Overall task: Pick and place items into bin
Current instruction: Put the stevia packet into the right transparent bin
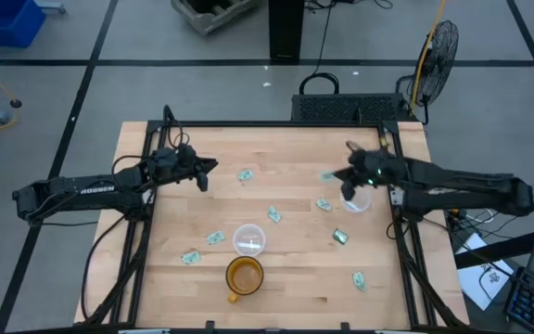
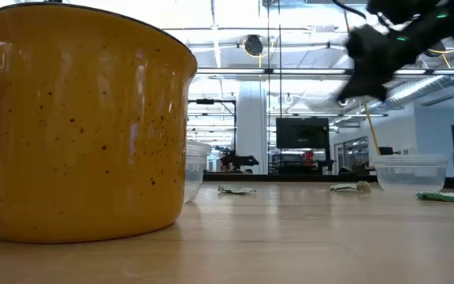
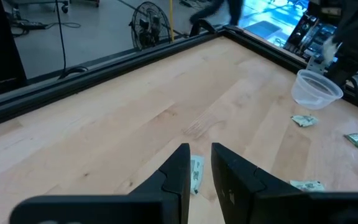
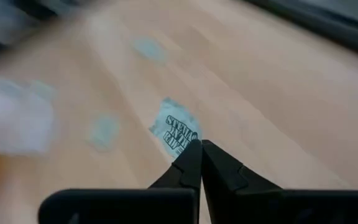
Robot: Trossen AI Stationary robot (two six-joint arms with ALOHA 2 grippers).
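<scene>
Several small green-and-white packets lie flat on the wooden table, among them one (image 1: pixel 245 174) ahead of my left gripper, others at mid-table (image 1: pixel 273 214) and near the front (image 1: pixel 190 257). My left gripper (image 1: pixel 207 170) hovers at the table's left, open by a narrow gap, with that packet (image 3: pixel 196 173) showing between its fingers. My right gripper (image 1: pixel 335 176) is raised at the table's right, beside a clear plastic cup (image 1: pixel 355 198), and is shut on a packet (image 4: pixel 176 134). My right gripper (image 4: pixel 199 144) pinches one packet by its edge (image 4: pixel 188 144) between the two fingertips. The rest of the packet sticks out beyond the fingers. The gripper is high above the table in the low view, so the packet is lifted clear.
A yellow speckled mug (image 1: pixel 244 276) stands near the table's front edge, with a second clear cup (image 1: pixel 248 238) just behind it. A black frame rail (image 1: pixel 276 123) runs along the far edge. Bare wood lies at the far middle (image 1: pixel 276 148).
</scene>
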